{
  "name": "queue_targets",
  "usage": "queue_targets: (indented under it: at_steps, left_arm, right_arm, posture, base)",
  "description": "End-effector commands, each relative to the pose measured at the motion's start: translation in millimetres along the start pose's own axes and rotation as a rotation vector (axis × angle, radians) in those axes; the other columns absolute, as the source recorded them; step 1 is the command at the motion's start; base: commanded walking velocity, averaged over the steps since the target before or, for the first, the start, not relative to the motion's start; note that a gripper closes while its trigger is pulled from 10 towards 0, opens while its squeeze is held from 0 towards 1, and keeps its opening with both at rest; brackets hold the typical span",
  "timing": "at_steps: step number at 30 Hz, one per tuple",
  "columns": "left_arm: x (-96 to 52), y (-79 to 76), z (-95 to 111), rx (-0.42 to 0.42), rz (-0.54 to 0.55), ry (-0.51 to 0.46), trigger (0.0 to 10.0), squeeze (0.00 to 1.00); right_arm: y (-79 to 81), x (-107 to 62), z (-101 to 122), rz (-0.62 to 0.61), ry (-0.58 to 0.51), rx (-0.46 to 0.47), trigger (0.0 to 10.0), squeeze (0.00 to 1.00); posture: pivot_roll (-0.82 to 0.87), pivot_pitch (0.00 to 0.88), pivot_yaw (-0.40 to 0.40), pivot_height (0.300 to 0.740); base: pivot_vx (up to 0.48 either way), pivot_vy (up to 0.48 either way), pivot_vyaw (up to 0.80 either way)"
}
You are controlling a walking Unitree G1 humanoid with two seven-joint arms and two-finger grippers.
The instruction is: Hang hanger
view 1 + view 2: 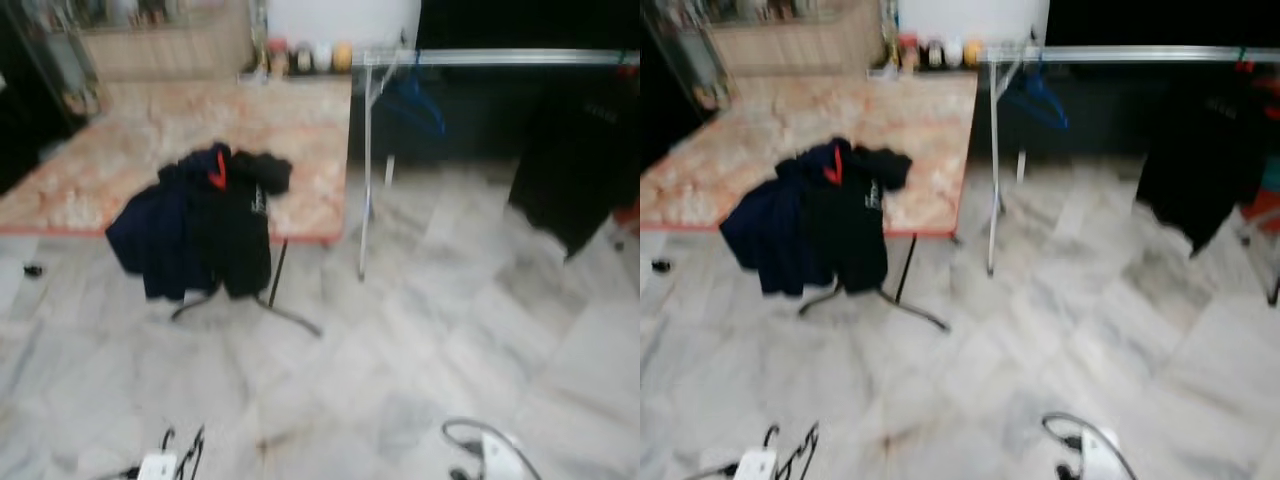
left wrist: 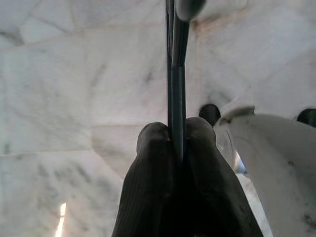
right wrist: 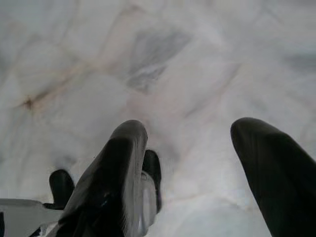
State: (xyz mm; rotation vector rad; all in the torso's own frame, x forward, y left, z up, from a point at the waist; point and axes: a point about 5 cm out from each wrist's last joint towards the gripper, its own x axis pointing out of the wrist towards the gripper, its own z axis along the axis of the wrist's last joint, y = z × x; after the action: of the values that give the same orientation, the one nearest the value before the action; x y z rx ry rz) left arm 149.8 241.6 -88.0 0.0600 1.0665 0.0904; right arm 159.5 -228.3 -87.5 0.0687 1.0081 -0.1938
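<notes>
- the left tool [image 2: 177, 148] has its two black fingers [image 2: 155, 148] pressed together on a thin dark bar, which by the task is judged to be the hanger [image 2: 176, 74]; the bar runs straight out from between the fingers, above the marble floor [image 2: 74, 74].
- so the pick-up looks done, while the carrying and the hanging itself are still to do: the rail [image 1: 520, 58] of the clothes rack stands well ahead of the robot, across the floor, and nothing the robot holds is near it.
- the right tool [image 3: 195, 148] is spread wide with nothing between its fingers, hanging low over the floor.
- on the rail a blue hanger [image 1: 415, 100] already hangs near the rack's left upright, and a black garment [image 1: 575, 170] hangs further to the right; the stretch between them looks free, a likely place for the held hanger.
- left of the rack stands a marble-topped worktop [image 1: 120, 150] with dark clothes [image 1: 205, 220] heaped at its front edge and drooping over it.
- the worktop's corner and its splayed black leg [image 1: 275, 285] lie just beside the rack's upright, so an approach from the left looks tight.
- at the back of the worktop stand a few small jars [image 1: 305, 57], too blurred to name.
- both head views are blurred.
</notes>
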Motion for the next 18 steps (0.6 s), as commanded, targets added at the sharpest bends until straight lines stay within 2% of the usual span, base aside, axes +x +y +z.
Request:
queue_targets:
  at_steps: [1, 12, 18]
  left_arm:
    - [-1.9, 7.4, -6.5, 0.014, 0.018, 0.025, 10.0, 0.00]
    - [-1.3, 11.1, 2.7, 0.042, 0.010, 0.015, 10.0, 0.00]
    - [0.2, 10.7, 13.7, 0.033, 0.010, -0.004, 10.0, 0.00]
  right_arm:
    - [8.9, 0.0, -7.4, 0.021, 0.035, -0.028, 10.0, 0.00]
    - [14.0, 0.6, -2.4, 0.042, -0.009, 0.008, 10.0, 0.00]
    - [10.5, 0.5, -2.0, 0.041, 0.002, -0.025, 10.0, 0.00]
  posture:
    - [0.00, 0.000, 0.037, 0.740]
    - [-0.03, 0.000, 0.062, 0.740]
    - [-0.03, 0.000, 0.049, 0.740]
  base:
    - [0.000, -0.281, 0.00]
    - [0.000, -0.282, 0.00]
    - [0.000, -0.281, 0.00]
